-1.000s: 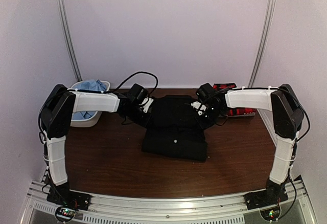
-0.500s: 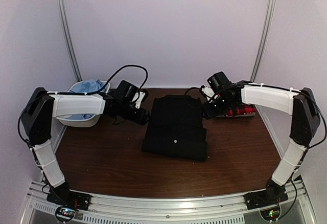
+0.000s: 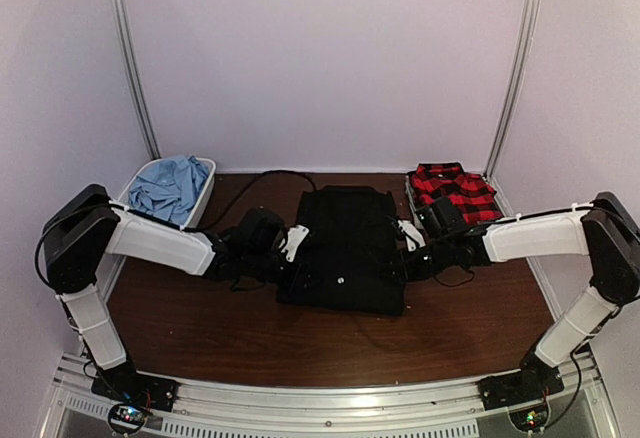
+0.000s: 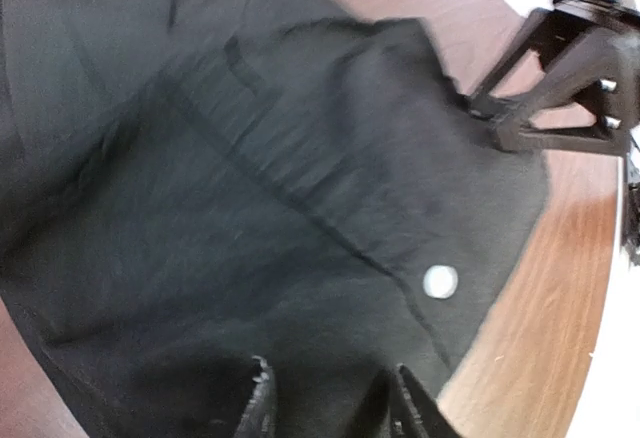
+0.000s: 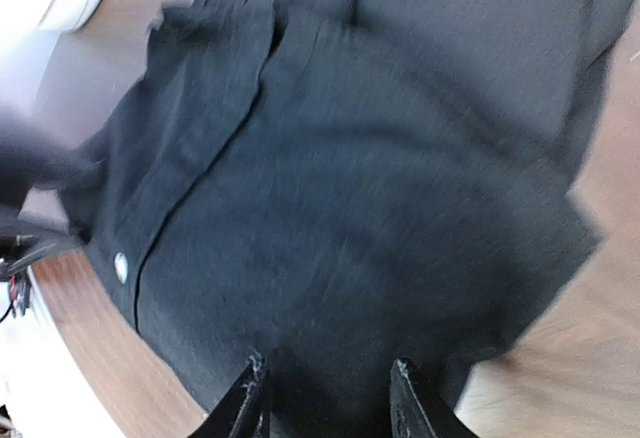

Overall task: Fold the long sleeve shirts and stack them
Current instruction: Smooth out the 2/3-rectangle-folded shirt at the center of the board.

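Note:
A black long sleeve shirt [image 3: 345,248] lies folded in the middle of the table, one white button [image 4: 440,280] showing near its front edge. My left gripper [image 3: 297,246] is low at the shirt's left side. In the left wrist view its jaws [image 4: 330,388] stand apart over black cloth [image 4: 250,208]. My right gripper [image 3: 408,240] is at the shirt's right side, and its jaws [image 5: 330,383] are likewise apart with black cloth [image 5: 350,208] between them. A red-and-black plaid shirt [image 3: 455,186] lies folded at the back right. A light blue shirt [image 3: 170,186] lies crumpled at the back left.
The blue shirt sits in a white bin [image 3: 207,186] at the back left corner. The plaid one rests on a tray [image 3: 410,190] by the right wall. Brown table [image 3: 250,328] shows in front of the black shirt. Cables trail behind the left arm.
Both arms have swung from the shirt's back corners toward the near side and dropped low at its left and right edges. The plaid and blue shirts are now uncovered.

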You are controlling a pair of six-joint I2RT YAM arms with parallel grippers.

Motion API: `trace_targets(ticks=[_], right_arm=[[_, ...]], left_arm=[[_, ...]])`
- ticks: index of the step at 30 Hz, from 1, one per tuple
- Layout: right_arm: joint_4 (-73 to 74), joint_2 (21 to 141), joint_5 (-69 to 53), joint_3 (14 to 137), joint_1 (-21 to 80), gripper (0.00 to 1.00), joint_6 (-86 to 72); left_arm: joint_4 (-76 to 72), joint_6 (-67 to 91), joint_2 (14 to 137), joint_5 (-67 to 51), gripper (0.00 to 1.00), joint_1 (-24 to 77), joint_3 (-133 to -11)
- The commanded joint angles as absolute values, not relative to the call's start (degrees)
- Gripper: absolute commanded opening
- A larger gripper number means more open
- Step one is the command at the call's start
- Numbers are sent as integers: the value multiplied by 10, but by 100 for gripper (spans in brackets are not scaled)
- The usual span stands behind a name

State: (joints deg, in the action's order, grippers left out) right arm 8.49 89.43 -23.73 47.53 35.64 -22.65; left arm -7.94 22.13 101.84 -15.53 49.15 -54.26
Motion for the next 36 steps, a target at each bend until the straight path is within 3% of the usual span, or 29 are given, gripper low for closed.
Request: trace_targets(ticks=[1, 14, 24, 29, 36], right_arm=[[-20, 921, -278, 443, 376, 41, -272], [37, 964, -149, 417, 396, 40, -228], [80, 880, -117, 376, 423, 45, -235], [146, 798, -76, 372, 469, 51, -248], [209, 699, -39, 393, 543, 65, -245]], left_arm=[[-153, 240, 1037, -154, 35, 489, -503], [-165, 234, 1065, -79, 22, 550, -417], [-119, 268, 1030, -14, 19, 633, -377], [-81, 291, 966, 40, 30, 670, -364], [-43, 301, 852, 79, 60, 681, -349]])
